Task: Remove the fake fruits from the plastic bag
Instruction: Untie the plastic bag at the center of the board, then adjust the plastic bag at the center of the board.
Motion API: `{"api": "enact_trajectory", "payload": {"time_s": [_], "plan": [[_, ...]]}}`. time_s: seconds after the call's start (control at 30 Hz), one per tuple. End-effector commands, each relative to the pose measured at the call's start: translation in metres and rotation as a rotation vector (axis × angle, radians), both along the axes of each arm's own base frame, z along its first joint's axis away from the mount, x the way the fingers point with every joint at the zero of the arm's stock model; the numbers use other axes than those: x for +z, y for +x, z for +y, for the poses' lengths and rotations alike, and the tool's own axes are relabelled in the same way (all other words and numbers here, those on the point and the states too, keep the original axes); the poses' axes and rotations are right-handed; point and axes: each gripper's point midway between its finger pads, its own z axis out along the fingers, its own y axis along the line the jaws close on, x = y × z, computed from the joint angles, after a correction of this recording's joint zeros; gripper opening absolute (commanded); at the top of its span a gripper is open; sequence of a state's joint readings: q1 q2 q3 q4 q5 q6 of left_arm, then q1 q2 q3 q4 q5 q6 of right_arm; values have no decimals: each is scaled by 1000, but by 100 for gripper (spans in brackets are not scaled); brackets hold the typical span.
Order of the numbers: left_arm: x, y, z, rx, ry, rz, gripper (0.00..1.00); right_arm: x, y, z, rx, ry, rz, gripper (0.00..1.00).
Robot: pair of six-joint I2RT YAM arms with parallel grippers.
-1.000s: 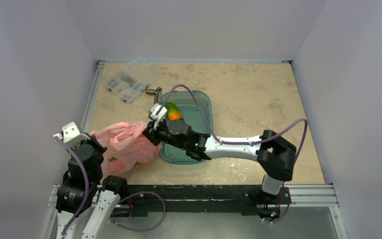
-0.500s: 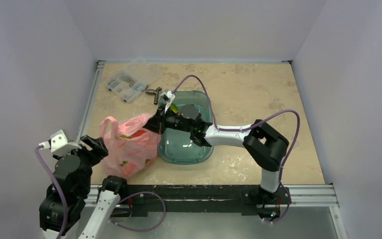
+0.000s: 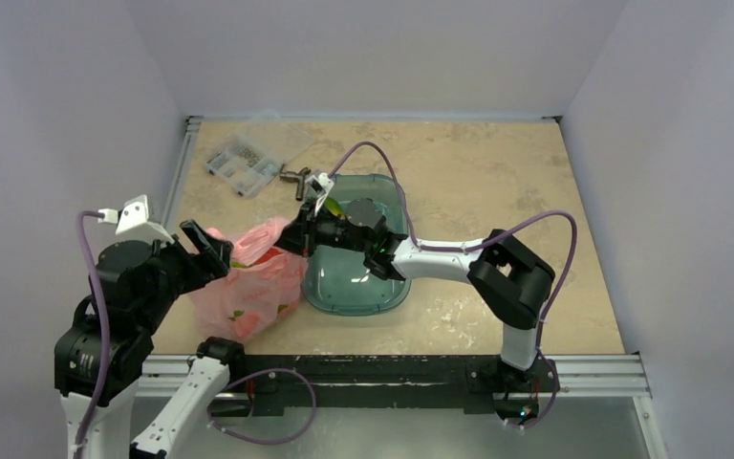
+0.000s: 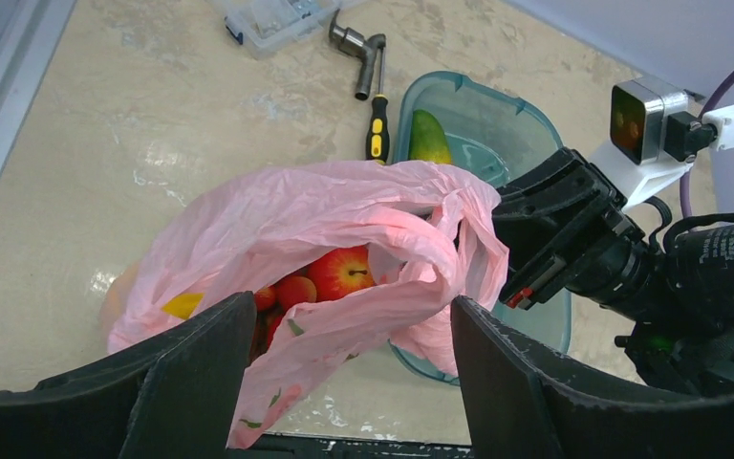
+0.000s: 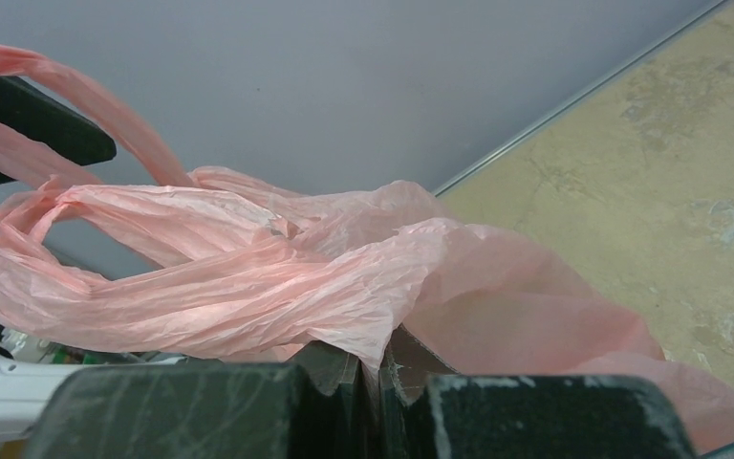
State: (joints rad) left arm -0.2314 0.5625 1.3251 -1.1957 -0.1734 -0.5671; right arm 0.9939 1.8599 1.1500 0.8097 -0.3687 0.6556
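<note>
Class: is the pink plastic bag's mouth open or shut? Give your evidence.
Open. The mouth of the plastic bag gapes in the left wrist view, showing fake fruits inside; the right gripper pinches its rim.

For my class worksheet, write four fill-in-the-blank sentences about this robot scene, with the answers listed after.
1. The right gripper is shut on the edge of the ____ plastic bag.
2. The left gripper has its jaws ____ beside the bag.
3. A ____ apple shows through the bag's mouth.
4. The mango-like fruit lies in the teal tub, not in the ____.
Answers: pink; open; red; bag.
</note>
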Motion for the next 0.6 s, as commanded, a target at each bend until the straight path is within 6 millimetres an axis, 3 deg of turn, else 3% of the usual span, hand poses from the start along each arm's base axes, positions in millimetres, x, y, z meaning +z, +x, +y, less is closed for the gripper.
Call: {"api": "enact_trajectory", "payload": {"time_s": [0.0,0.13,0.17,0.27,0.3,0.37,0.57], "plan": [[8,15,-12,-30,-38,8,73,39,-8,3,26,69,-59,3],[8,28,-9,-12,-8,-14,62,40,-11,5,18,48,-79,3],[7,31,-7,-2,6,-21,53,40,-11,5,14,42,-77,3],[4,26,13,82,66,-19,12,42,-8,5,-8,41,-46,4],[2,22,21,113,80,-22,5,42,-8,5,-11,45,-9,4],[-1,11,30,145,96,-54,0,42,-1,5,-34,54,88,6],[-16,-22,37,139,71,-145,0,49,19,12,-43,124,227,10]]}}
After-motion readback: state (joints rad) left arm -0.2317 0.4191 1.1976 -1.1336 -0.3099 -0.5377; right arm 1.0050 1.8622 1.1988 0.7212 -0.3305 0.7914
